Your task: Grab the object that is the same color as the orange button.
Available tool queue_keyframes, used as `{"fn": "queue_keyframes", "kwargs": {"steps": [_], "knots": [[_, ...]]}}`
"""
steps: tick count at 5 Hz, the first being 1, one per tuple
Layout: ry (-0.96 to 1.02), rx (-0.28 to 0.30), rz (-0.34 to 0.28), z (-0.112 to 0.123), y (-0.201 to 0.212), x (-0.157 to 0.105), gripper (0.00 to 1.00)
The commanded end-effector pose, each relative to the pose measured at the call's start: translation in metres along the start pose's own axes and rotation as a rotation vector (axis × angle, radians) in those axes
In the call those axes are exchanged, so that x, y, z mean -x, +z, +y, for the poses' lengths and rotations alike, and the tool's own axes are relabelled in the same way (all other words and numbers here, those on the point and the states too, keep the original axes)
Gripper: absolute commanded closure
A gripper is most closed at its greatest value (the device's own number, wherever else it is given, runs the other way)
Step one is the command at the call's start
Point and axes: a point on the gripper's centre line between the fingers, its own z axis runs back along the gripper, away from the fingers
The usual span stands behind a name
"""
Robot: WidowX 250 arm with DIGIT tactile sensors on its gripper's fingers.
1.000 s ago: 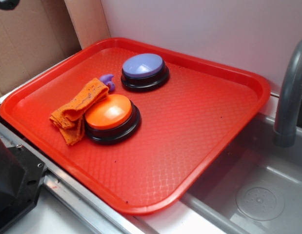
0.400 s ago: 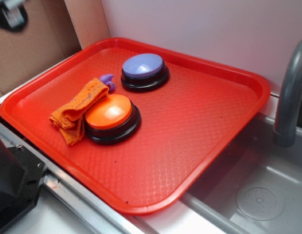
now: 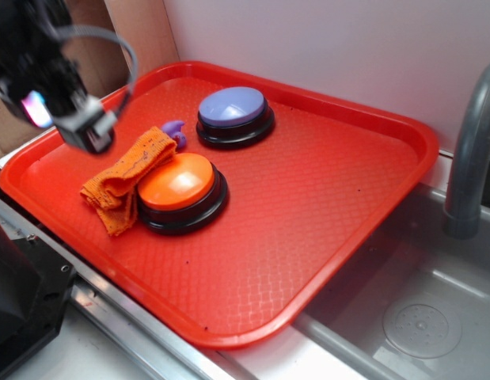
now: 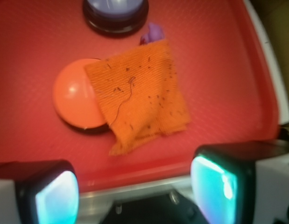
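Observation:
The object, a small orange woven cloth (image 3: 122,178) (image 4: 139,95), lies on the left side of the red tray (image 3: 308,222) (image 4: 32,46). One edge is draped against the orange button (image 3: 179,186) (image 4: 74,98). My gripper (image 3: 66,119) (image 4: 135,191) hovers above the tray's left rim, up and left of the cloth and apart from it. It is open, its two glowing pads spread wide with nothing between them.
A purple button (image 3: 233,111) (image 4: 115,11) stands farther back on the tray. A small purple piece (image 3: 175,131) (image 4: 154,32) lies beside the cloth's far corner. A steel sink (image 3: 411,309) and grey faucet (image 3: 470,158) are at the right. Cardboard (image 3: 142,32) rises behind the tray.
My gripper has come down from the top left corner into view, to just above the tray's left rim. The cloth and buttons have not moved.

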Motion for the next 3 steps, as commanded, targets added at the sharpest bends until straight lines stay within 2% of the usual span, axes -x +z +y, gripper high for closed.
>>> {"fn": "queue_keyframes", "kwargs": {"steps": [1, 2, 3], "knots": [[-0.013, 0.028, -0.026, 0.001, -0.050, -0.014, 0.00], [-0.034, 0.029, -0.016, -0.001, -0.064, -0.013, 0.00], [-0.024, 0.022, -0.019, 0.003, -0.070, -0.013, 0.27]]}}
